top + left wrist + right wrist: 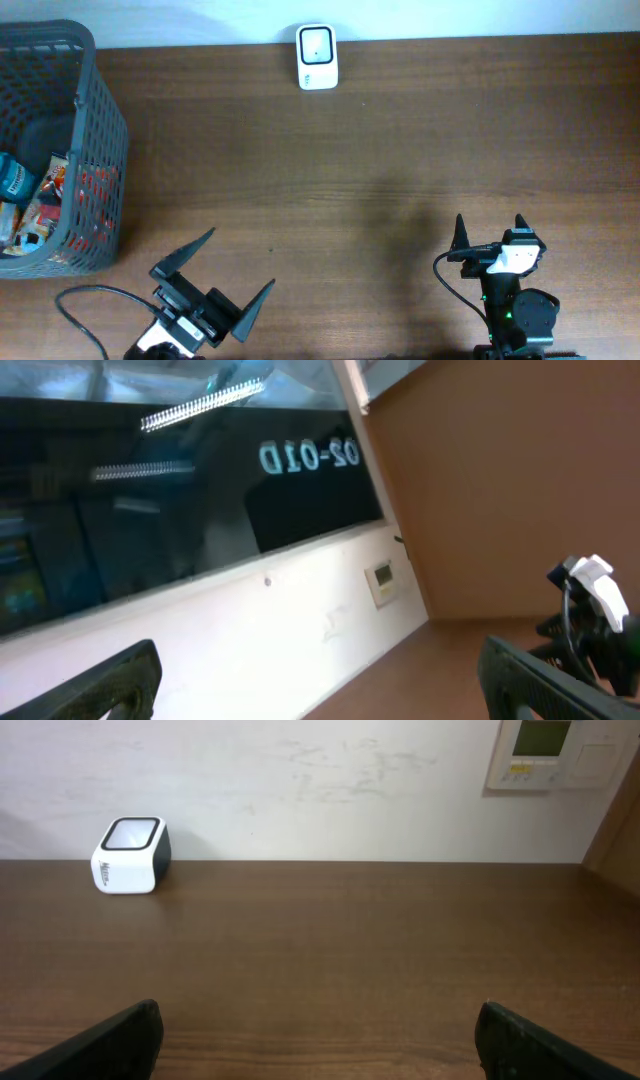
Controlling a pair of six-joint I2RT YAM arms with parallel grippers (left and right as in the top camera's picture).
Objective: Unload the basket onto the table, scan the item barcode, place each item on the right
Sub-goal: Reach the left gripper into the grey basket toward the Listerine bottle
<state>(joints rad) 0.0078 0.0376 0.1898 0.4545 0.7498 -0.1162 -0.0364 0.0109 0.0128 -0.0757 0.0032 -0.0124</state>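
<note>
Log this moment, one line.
left gripper: open, empty | right gripper: open, empty | items: in basket | scanner: far edge

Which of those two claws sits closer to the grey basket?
The left gripper, high beside the basket; the right gripper is far across the table.

Brown wooden table (380,150), white wall (300,780) behind, wall control panel (558,752) (small greenish display) mounted on it

The left gripper (320,695) is seen with its 2 dark fingertips (120,682) spread wide at the bottom corners. A dark window (180,510) with mirrored lettering (308,456), a white wall (280,630) and a small wall panel (381,582) are shown. Possibly the other arm (592,610) is glimpsed at right.
</note>
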